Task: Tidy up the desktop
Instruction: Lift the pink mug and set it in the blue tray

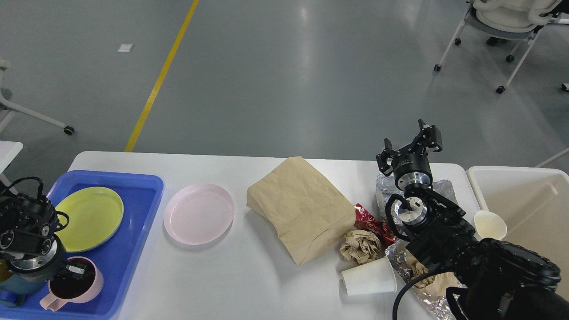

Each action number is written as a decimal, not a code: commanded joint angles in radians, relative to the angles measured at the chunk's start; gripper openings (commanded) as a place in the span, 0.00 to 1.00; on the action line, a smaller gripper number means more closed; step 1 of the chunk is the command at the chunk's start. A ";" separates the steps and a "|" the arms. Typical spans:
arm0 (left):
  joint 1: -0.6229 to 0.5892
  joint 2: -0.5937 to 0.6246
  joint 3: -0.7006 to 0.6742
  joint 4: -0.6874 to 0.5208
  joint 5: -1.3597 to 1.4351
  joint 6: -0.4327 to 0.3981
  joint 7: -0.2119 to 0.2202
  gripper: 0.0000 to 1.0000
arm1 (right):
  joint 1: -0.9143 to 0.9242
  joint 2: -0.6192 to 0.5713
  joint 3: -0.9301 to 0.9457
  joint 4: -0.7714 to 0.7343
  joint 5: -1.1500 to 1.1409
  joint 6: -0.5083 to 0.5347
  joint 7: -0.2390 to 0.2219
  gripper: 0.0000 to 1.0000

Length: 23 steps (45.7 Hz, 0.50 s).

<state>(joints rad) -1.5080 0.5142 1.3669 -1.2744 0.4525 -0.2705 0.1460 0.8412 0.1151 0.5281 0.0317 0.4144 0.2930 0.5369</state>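
Note:
The white desktop (222,275) holds a blue tray (149,183) at the left with a yellow-green plate (91,215) and a pink mug (75,286) in it. My left gripper (73,270) reaches into the mug and is shut on its rim, low over the tray's near left corner. On the bare tabletop lie a pink plate (198,213), a brown paper bag (302,206), a crumpled paper ball (360,246), a red foil wrapper (371,224) and a tipped white paper cup (369,278). My right gripper (409,138) stands open and empty above crumpled aluminium foil (386,189).
A cream bin (529,213) stands past the table's right end, with a cream paper cup (489,224) at its left rim. A dark teal cup (18,284) sits in the tray's near left corner. More foil and brown paper lie under my right arm. Wheeled chairs stand on the grey floor behind.

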 commanded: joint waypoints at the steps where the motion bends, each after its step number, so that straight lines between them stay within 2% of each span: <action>1: 0.000 0.000 0.000 0.009 0.000 0.005 0.000 0.04 | 0.001 0.000 0.000 -0.001 0.000 0.000 0.000 1.00; 5: 0.009 0.000 0.000 0.010 0.000 0.005 -0.003 0.07 | -0.001 0.000 0.000 -0.001 0.001 0.000 0.000 1.00; 12: 0.034 -0.002 -0.006 0.024 0.000 0.034 -0.002 0.24 | -0.001 0.000 0.001 0.001 0.000 0.000 0.000 1.00; 21: 0.037 -0.002 -0.002 0.026 0.000 0.042 0.003 0.51 | 0.001 0.000 0.000 -0.001 0.000 0.000 0.000 1.00; 23: 0.037 -0.002 -0.002 0.027 0.000 0.040 0.004 0.60 | -0.001 0.000 0.000 0.000 0.000 0.000 0.000 1.00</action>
<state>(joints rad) -1.4705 0.5124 1.3630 -1.2495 0.4518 -0.2299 0.1486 0.8413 0.1150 0.5286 0.0315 0.4147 0.2930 0.5369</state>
